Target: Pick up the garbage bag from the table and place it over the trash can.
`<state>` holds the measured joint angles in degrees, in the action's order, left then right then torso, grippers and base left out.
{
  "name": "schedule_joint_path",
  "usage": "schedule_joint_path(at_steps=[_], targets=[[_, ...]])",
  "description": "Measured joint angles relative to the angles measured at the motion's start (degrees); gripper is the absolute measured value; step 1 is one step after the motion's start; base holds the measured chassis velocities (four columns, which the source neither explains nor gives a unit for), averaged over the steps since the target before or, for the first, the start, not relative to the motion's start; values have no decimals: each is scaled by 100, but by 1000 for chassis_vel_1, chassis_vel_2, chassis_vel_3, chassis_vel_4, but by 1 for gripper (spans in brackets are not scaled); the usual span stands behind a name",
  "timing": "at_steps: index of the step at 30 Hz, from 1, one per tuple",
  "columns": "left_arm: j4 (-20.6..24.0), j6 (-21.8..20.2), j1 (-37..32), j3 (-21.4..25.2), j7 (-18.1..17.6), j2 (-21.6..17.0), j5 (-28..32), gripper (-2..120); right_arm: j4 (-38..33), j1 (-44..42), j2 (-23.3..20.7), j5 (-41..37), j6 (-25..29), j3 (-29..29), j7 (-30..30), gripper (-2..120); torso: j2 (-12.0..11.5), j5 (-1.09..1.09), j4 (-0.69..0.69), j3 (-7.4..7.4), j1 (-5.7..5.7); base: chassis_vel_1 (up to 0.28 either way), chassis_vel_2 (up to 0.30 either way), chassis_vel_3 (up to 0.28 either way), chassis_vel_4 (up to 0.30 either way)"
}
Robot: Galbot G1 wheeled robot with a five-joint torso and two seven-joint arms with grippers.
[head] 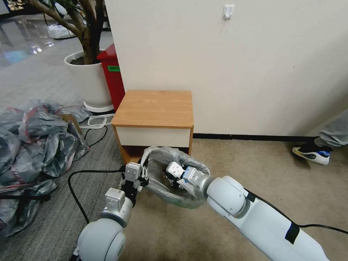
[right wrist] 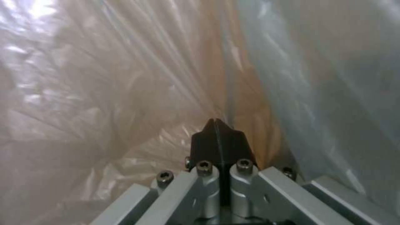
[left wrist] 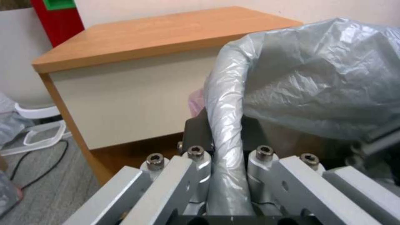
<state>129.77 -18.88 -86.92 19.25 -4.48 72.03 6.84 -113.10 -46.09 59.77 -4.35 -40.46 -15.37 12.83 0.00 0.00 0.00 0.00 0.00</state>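
Observation:
The grey translucent garbage bag (head: 163, 156) hangs open right in front of the wooden table (head: 154, 107). The floor shows beige through the plastic (right wrist: 250, 103). My left gripper (head: 145, 174) is at the bag's left rim, shut on a rolled strand of the bag (left wrist: 227, 125) that runs between its fingers. My right gripper (head: 169, 179) reaches down inside the bag's mouth. Its dark pads (right wrist: 208, 140) are pressed together, with bag film (right wrist: 104, 78) all around them. The table top (left wrist: 158, 34) is bare.
A large heap of grey bags (head: 32, 145) lies on the floor at the left, with a black cable (head: 78, 181) running beside it. A white planter (head: 88, 78) and a red box (head: 113, 76) stand behind. A person's shoe (head: 315, 152) is at the right, by the wall.

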Motion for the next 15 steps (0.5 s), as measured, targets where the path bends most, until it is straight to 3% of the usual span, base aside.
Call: schedule_joint_path(at_steps=[15], targets=[[-98, -97, 183, -164, 34, -16, 61, 7, 105, 281, -46, 551, 3, -384, 84, 0, 0, 0, 0, 0, 0, 0, 0, 0, 0]])
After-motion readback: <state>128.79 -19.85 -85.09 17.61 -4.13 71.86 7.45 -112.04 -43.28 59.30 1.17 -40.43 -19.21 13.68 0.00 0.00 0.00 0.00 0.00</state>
